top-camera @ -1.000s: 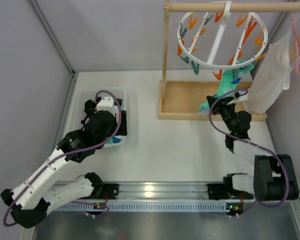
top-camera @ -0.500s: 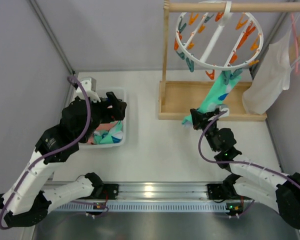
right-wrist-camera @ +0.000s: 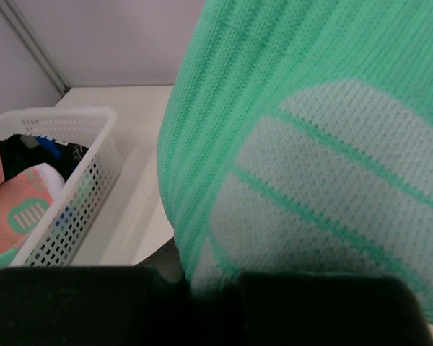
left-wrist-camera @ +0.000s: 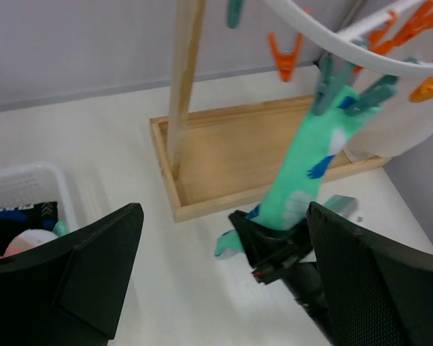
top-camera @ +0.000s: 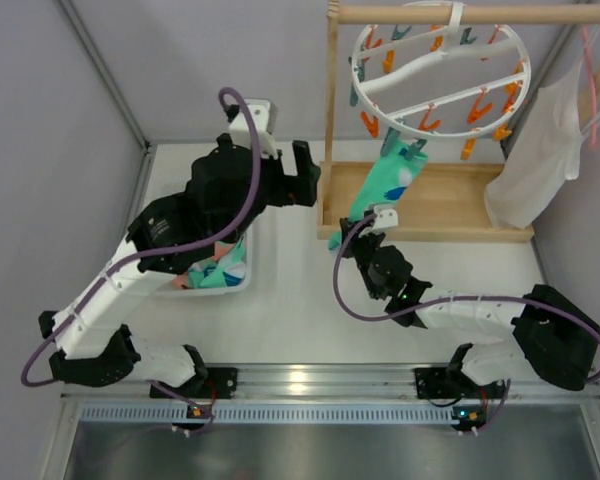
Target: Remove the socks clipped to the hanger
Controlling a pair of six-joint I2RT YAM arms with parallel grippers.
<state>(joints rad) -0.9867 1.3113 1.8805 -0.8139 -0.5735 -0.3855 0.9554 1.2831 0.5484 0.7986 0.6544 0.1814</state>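
Mint ribbed-knit sock (right-wrist-camera: pixel 289 144), round plastic hanger (top-camera: pixel 432 60)

no text, label, brand or number can be read anywhere.

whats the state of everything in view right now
sock: top clipped to hanger, lower end gripped, pulled taut
hanger: hung on rod, tilted, one sock clipped on
basket: holds several socks
left gripper: open, empty, in the air
right gripper: shut on sock
garment: hanging at the right
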